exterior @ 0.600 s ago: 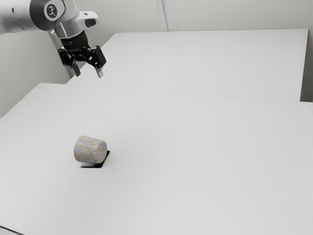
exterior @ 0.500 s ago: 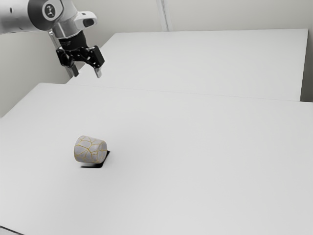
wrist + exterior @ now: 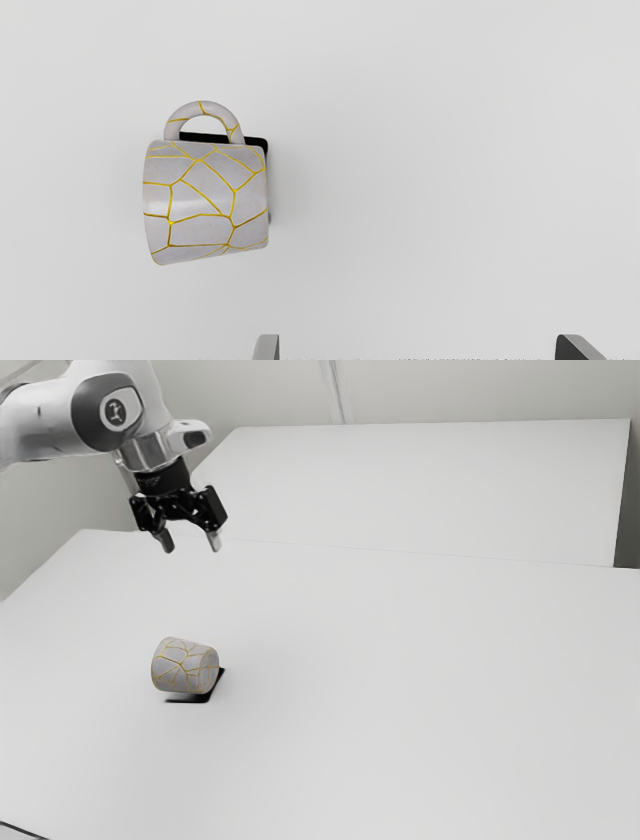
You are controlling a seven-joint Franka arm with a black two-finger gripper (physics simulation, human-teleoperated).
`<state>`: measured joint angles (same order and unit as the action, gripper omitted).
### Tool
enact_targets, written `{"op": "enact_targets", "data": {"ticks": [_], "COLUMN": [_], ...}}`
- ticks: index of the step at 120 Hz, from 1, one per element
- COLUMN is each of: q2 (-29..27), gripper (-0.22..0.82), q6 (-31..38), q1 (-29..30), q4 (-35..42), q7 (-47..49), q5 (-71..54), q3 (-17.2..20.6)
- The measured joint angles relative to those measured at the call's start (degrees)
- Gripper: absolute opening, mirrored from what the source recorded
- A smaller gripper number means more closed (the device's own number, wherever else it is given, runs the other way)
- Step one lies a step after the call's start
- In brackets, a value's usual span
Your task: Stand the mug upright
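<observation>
High above the table in the exterior view, my gripper [image 3: 191,546] is open with nothing between its fingers. The mug [image 3: 184,666], pale grey with gold crack lines, lies on its side on the white table, lower than the gripper and apart from it. In the wrist view the same mug [image 3: 205,200] shows its curved side and its handle, which sticks out on the side away from my gripper [image 3: 417,347]. The fingertips stand wide apart there, and the mug is beyond them, nearer one finger than the other. The inside of the mug is hidden.
A white table [image 3: 420,690] lies under the mug and extends toward the exterior view's right. Behind it is another white surface [image 3: 420,490]. A thin dark line [image 3: 22,830] crosses the exterior view's lower left corner.
In the exterior view my arm and gripper have come lower and a little toward the view's right, nearer the mug. The mug lies as before, and the gripper is still open.
</observation>
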<state>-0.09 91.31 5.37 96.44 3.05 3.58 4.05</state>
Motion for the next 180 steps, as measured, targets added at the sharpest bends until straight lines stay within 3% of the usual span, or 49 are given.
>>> {"op": "enact_targets", "data": {"ticks": [37,72,97,139,180], "q2": [-1.50,-3.39,-4.13,-6.51,-1.04], "gripper": [0.60,0.60,0.60,0.60,0.60], "q6": [7.20,13.25,16.80,19.82,20.28], "q1": [0.93,10.83,12.13,19.58,26.04], "q4": [8.67,16.28,20.93,28.84,29.16], "q7": [-3.56,-8.38,-15.37,-28.31,-40.90], "q5": [5.23,10.11,13.97,21.17,25.53], "q3": [0.00,0.00,-0.01,-0.08,-0.42]}}
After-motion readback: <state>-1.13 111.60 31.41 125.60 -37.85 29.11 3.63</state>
